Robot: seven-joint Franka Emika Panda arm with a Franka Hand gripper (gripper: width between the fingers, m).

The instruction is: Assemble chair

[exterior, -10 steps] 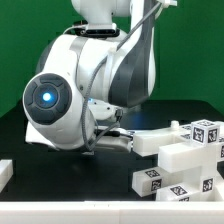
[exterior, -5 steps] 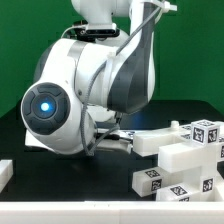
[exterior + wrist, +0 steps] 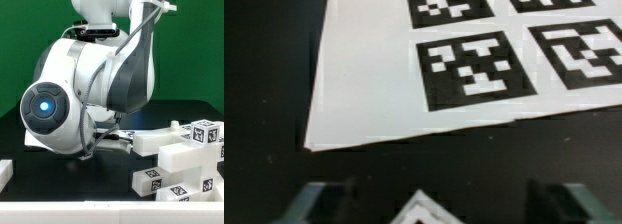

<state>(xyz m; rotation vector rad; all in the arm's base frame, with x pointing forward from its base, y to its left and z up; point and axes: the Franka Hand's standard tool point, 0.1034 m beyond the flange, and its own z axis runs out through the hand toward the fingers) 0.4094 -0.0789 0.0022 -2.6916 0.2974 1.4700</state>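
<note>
Gripper (image 3: 441, 190) spread wide, nothing clamped; a small white tip (image 3: 416, 210) shows between the fingers, touching neither. Marker board (image 3: 402, 90) edge lies just ahead on the black table (image 3: 269, 80). Chair parts (image 3: 178, 152) sit clustered at the exterior view's right, apparently joined, so assembly looks well advanced. Bare table toward the exterior view's left.
</note>
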